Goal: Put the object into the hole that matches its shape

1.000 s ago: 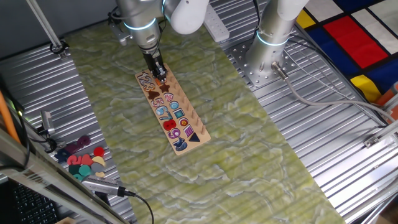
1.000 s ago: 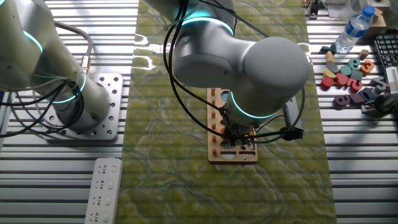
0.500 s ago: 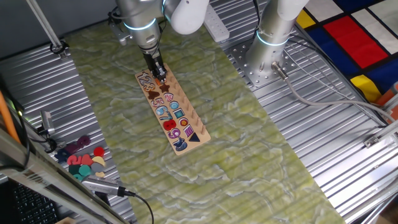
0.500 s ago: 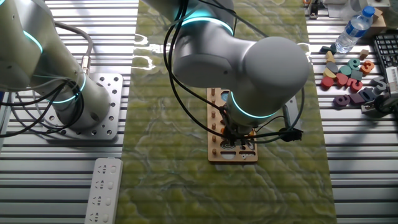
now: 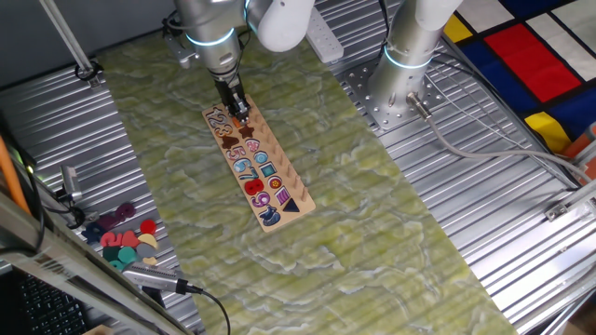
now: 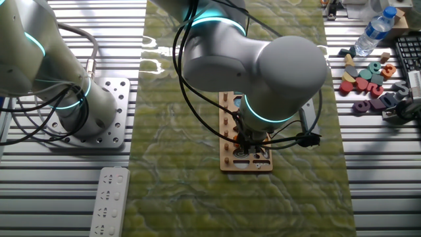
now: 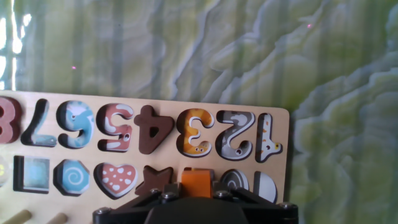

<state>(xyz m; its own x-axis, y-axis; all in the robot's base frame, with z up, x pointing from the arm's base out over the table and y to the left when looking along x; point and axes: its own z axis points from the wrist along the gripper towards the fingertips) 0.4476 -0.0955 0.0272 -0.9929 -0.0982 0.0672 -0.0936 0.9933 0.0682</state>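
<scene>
The long pale wooden puzzle board (image 5: 279,181) lies on the green mat; it also shows in the other fixed view (image 6: 228,164) and in the hand view (image 7: 277,134). My gripper (image 5: 239,110) stands upright over the board's far end and is shut on the small orange piece (image 7: 197,182). The piece sits in the shape row between the brown star (image 7: 153,179) and the empty grey round hole (image 7: 238,180). The hole is hidden under the orange piece and the fingers; I cannot tell whether the piece is seated. In the other fixed view the arm hides most of the gripper (image 6: 252,146).
Loose coloured puzzle pieces (image 5: 126,240) lie on the metal table at the left, also seen in the other fixed view (image 6: 367,74). A water bottle (image 6: 372,31), a keyboard (image 6: 409,60), a white power strip (image 6: 108,201) and a second arm's base (image 5: 402,79) stand around the mat.
</scene>
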